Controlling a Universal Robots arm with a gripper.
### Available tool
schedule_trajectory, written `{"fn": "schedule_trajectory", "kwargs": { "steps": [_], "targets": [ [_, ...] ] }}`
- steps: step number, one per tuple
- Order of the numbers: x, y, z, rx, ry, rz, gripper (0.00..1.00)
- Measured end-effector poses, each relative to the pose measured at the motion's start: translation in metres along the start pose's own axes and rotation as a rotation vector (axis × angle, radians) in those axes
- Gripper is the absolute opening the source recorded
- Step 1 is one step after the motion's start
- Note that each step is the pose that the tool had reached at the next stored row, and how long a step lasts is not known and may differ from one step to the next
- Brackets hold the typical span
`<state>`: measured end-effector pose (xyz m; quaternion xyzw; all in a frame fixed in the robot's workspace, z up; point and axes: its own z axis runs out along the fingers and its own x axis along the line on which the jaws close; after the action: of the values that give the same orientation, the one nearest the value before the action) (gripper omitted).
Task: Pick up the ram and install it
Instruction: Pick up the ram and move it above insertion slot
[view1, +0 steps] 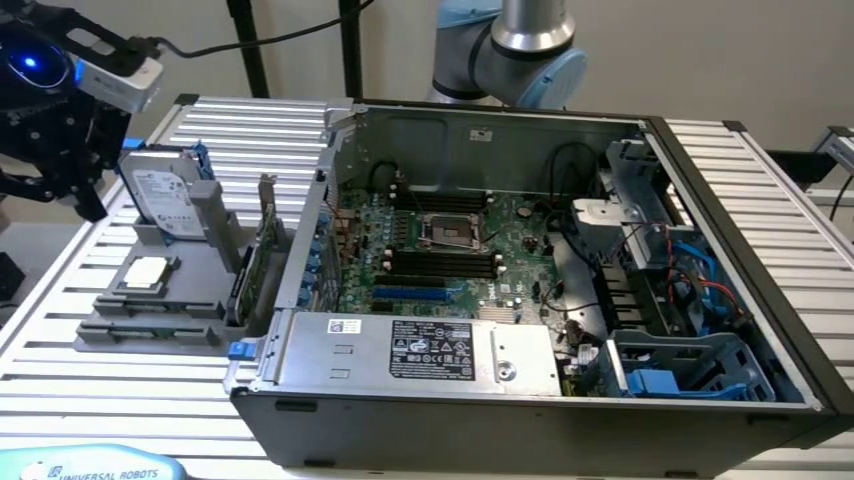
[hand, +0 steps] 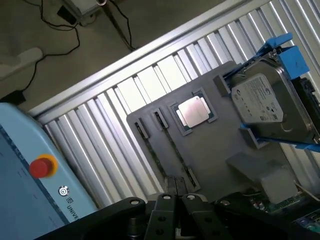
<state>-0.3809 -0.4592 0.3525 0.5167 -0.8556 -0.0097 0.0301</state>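
The ram (hand: 172, 145) is a thin greenish stick standing on edge in a slot of the grey holder tray (hand: 210, 155), beside the CPU (hand: 195, 111). My gripper (hand: 175, 189) hangs above the near end of that stick with its two fingers pressed together and nothing between them. In the exterior view the gripper (view1: 80, 200) hovers off the tray's (view1: 180, 262) far corner at the exterior view's left, well above the table. The open computer case (view1: 534, 400) holds the motherboard, with black memory slots (view1: 434, 262) below the CPU socket.
On the tray stand a hard drive in a blue bracket (view1: 167, 205) and an upright expansion card (view1: 267, 250). The case's power supply (view1: 414, 350) and blue drive cage (view1: 681, 375) line its front. A teach pendant with a red button (hand: 42, 166) lies beside the slatted table.
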Motion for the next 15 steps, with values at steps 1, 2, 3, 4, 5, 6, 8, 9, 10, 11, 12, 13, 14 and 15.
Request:
{"fn": "schedule_trajectory", "kwargs": {
  "steps": [1, 2, 3, 4, 5, 6, 8, 9, 10, 11, 12, 13, 14, 15],
  "targets": [
    [0.0000, 0.0000, 0.0005, 0.0016, 0.0003, -0.017, 0.11],
    [0.0000, 0.0000, 0.0010, 0.0037, 0.0004, -0.035, 0.11],
    [-0.0001, 0.0000, 0.0016, 0.0060, 0.0004, -0.054, 0.11],
    [-0.0001, 0.0000, 0.0023, 0.0088, 0.0003, -0.072, 0.11],
    [-0.0001, -0.0001, 0.0029, 0.0117, -0.0001, -0.089, 0.11],
    [-0.0001, -0.0001, 0.0035, 0.0149, -0.0007, -0.106, 0.11],
    [-0.0002, -0.0002, 0.0046, 0.0221, -0.0029, -0.138, 0.11],
    [-0.0002, -0.0002, 0.0050, 0.0263, -0.0047, -0.152, 0.11],
    [-0.0002, -0.0003, 0.0054, 0.0306, -0.0068, -0.165, 0.11],
    [-0.0002, -0.0003, 0.0058, 0.0348, -0.0089, -0.179, 0.11],
    [-0.0003, -0.0003, 0.0064, 0.0382, -0.0110, -0.192, 0.11],
    [-0.0003, -0.0003, 0.0071, 0.0401, -0.0130, -0.203, 0.11],
    [-0.0001, -0.0002, 0.0080, 0.0412, -0.0155, -0.214, 0.11],
    [0.0003, 0.0001, 0.0089, 0.0415, -0.0183, -0.222, 0.11]
  ]
}}
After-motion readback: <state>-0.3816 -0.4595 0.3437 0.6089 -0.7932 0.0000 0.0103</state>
